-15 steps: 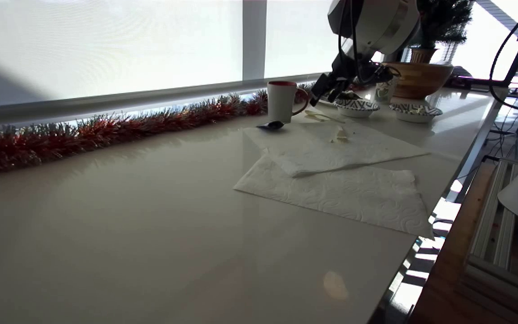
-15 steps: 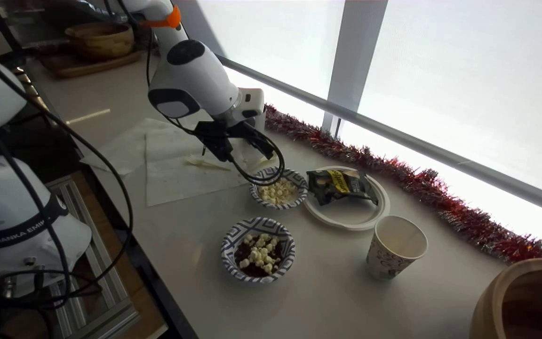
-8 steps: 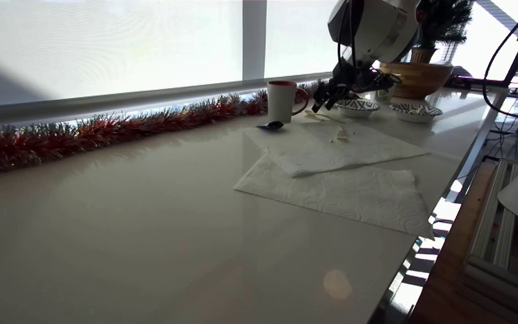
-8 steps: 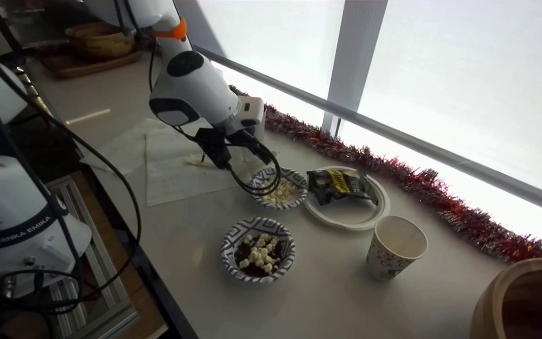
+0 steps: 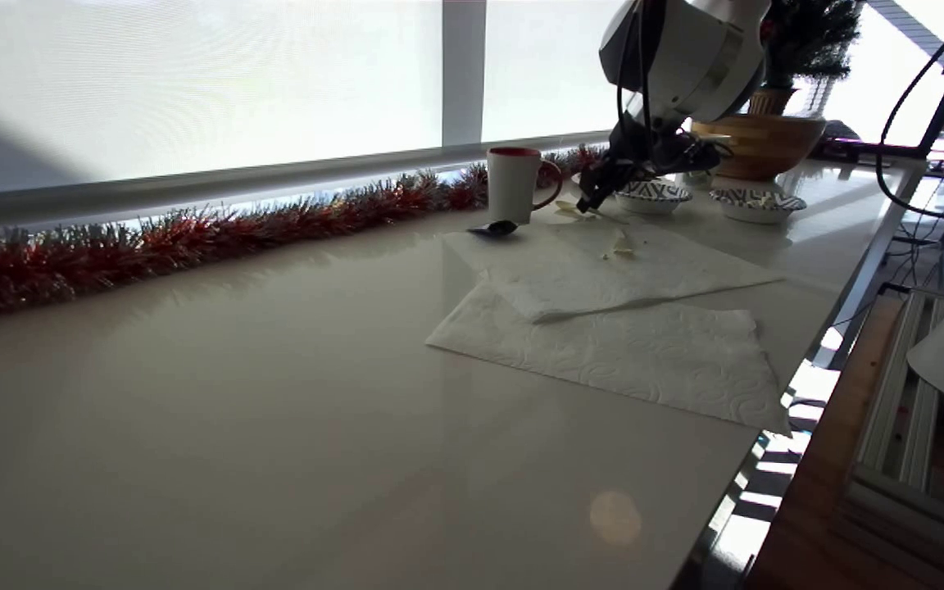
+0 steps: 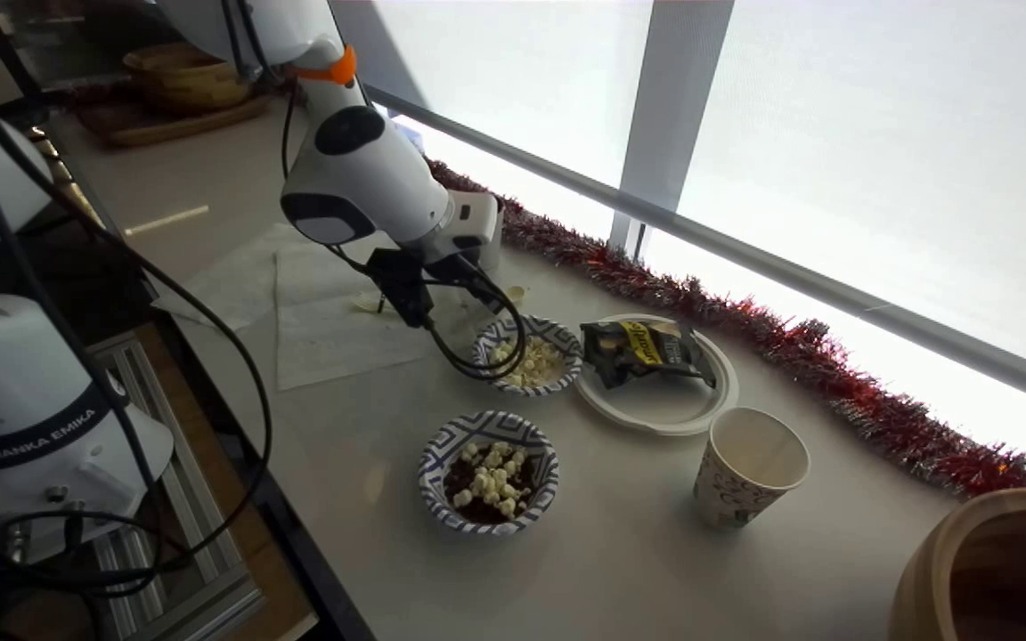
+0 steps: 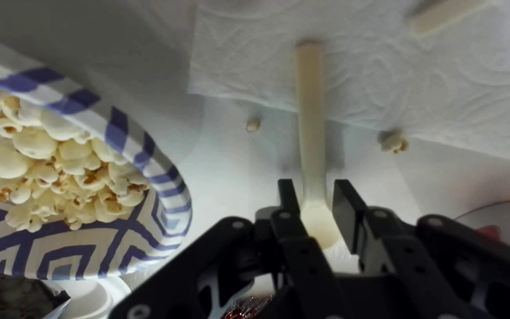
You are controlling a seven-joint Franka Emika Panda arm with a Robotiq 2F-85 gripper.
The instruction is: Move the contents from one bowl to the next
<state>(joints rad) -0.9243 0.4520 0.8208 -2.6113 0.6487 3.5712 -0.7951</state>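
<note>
A patterned paper bowl (image 6: pixel 572 338) holds popcorn (image 7: pixel 64 173); its rim (image 7: pixel 173 190) fills the left side of the wrist view. Nearer the camera in an exterior view stands a matching bowl (image 6: pixel 435 454) with popcorn over a dark content (image 6: pixel 495 481). Beside the first bowl lies a cream spoon (image 7: pixel 311 106), its handle end over the paper towel. My gripper (image 7: pixel 312 185) straddles the spoon near its rounded end, jaws partly apart, with a gap visible on either side of the handle. In an exterior view the gripper (image 5: pixel 588 205) is low over the table; elsewhere its fingertips are hidden behind the hand.
A white mug with red inside (image 5: pixel 511 184) stands near the gripper. Paper towels (image 5: pixel 603 344) cover part of the table. A second utensil (image 7: pixel 447 15) lies on them. A plate (image 6: pixel 655 414) with a black bag (image 6: pixel 647 350), a paper cup (image 6: pixel 749 467) and tinsel (image 6: pixel 798 347) flank the bowls.
My gripper has come down to the spoon by the popcorn bowl, and its jaws have narrowed around the handle. The bowls and their contents have not moved.
</note>
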